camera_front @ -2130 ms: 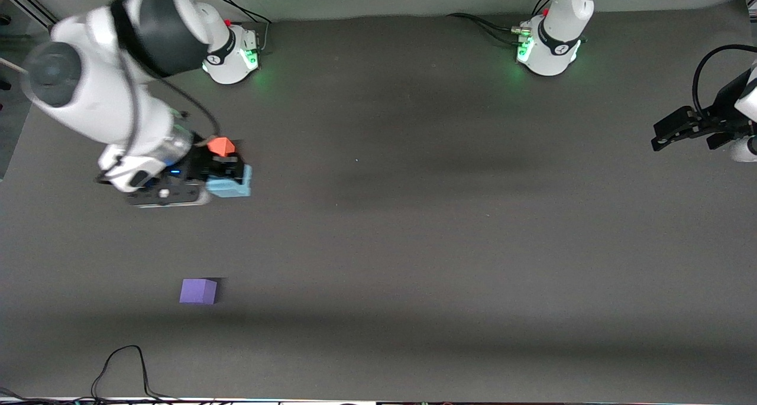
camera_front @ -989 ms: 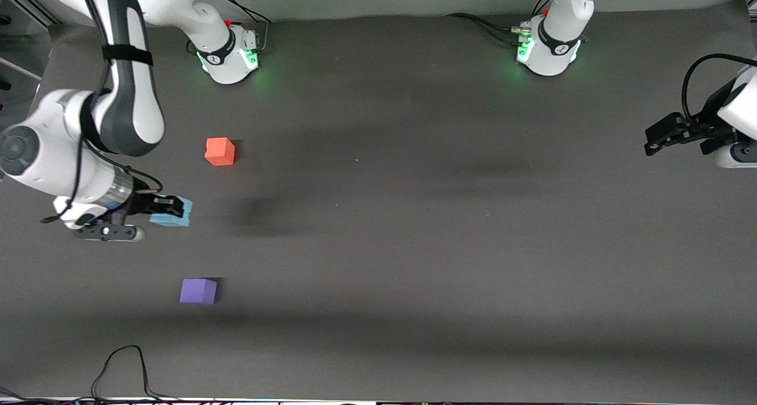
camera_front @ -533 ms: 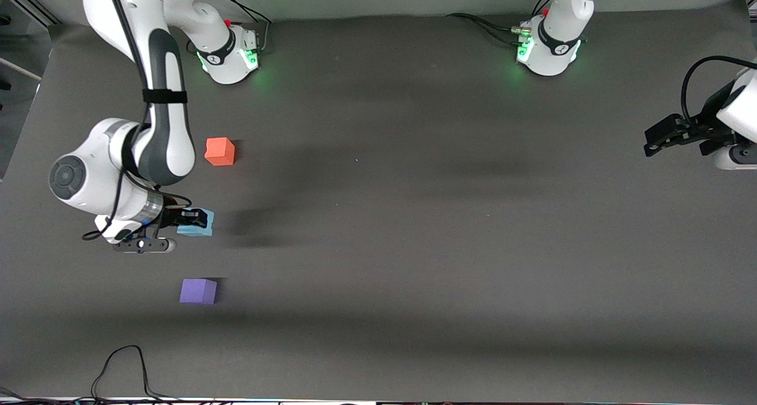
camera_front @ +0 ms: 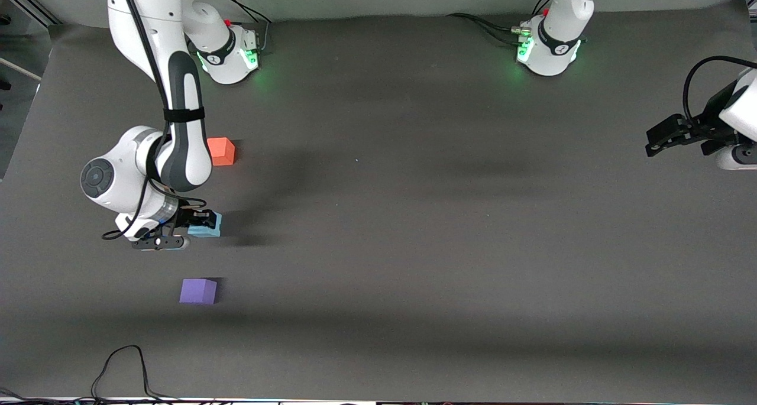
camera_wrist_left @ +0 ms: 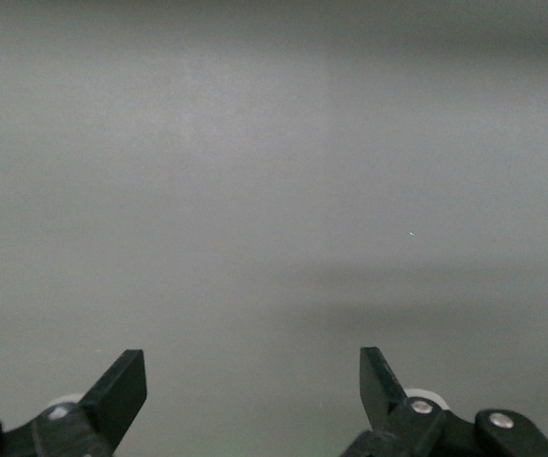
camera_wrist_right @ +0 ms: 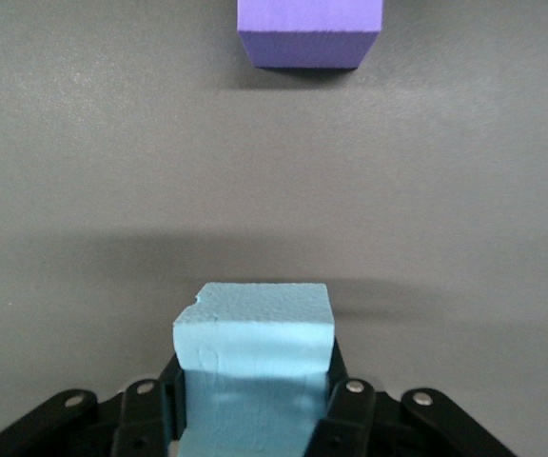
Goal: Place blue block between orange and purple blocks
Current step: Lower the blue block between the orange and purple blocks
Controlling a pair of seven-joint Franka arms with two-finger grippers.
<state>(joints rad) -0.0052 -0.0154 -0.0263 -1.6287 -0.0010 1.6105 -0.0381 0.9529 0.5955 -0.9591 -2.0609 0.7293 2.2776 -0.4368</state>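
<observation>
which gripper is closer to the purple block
Right. The right gripper, shut on the blue block, is near the purple block; the left gripper waits open at the left arm's end.

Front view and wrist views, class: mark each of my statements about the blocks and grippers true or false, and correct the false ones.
1. The right gripper is shut on the blue block. True.
2. The orange block lies nearer the front camera than the purple block. False: the orange block is farther.
3. The left gripper is open and holds nothing. True.
4. The blue block touches the purple block. False: the right wrist view shows bare table between them.
5. The left gripper hangs over the orange block. False: it waits at the left arm's end of the table.
</observation>
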